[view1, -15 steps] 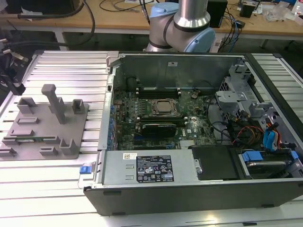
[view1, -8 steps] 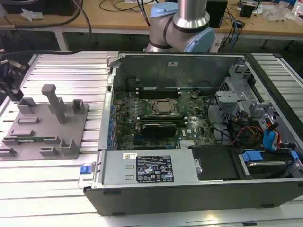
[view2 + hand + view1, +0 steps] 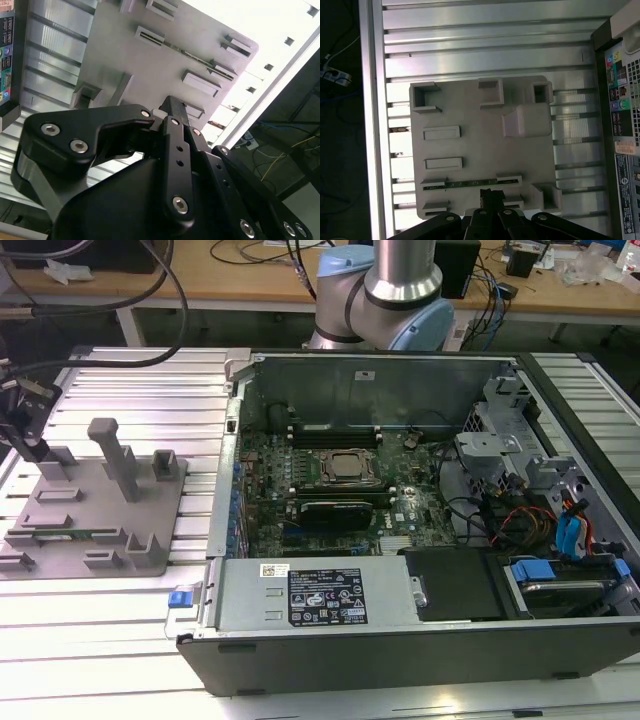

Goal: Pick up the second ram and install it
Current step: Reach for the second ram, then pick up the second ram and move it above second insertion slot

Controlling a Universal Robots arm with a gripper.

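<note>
1. The black two-finger gripper (image 3: pixel 35 445) hangs over the end of the flat grey plastic holder plate (image 3: pixel 100 510) at the exterior view's left, clear of its surface.
2. In the first wrist view the gripper (image 3: pixel 491 195) shows its fingertips (image 3: pixel 486 194) pressed together with no gap; the jaws are closed and hold nothing.
3. In the second wrist view the gripper (image 3: pixel 172 107) also has nothing between its tips.
4. The second ram (image 3: pixel 70 534), a long narrow green circuit-board stick, stands on edge in the holder plate with its ends sitting in two low grey slot blocks.
5. In both wrist views the ram (image 3: pixel 470 184) (image 3: pixel 185 51) appears edge-on as a thin line; it is not in the gripper and is apart from it.
6. A tall grey plastic post (image 3: pixel 110 450) stands on the plate, well away from the ram.
7. The plate lies on a slatted aluminium table (image 3: pixel 130 380).
8. An open grey metal computer case (image 3: pixel 380 380) lies beside the plate, on the exterior view's right.
9. The green motherboard (image 3: pixel 270 455) sits inside it, with a square silver processor (image 3: pixel 345 468) in the middle.
10. The silver and pale-blue robot arm (image 3: pixel 400 280) rises behind the case.
</note>
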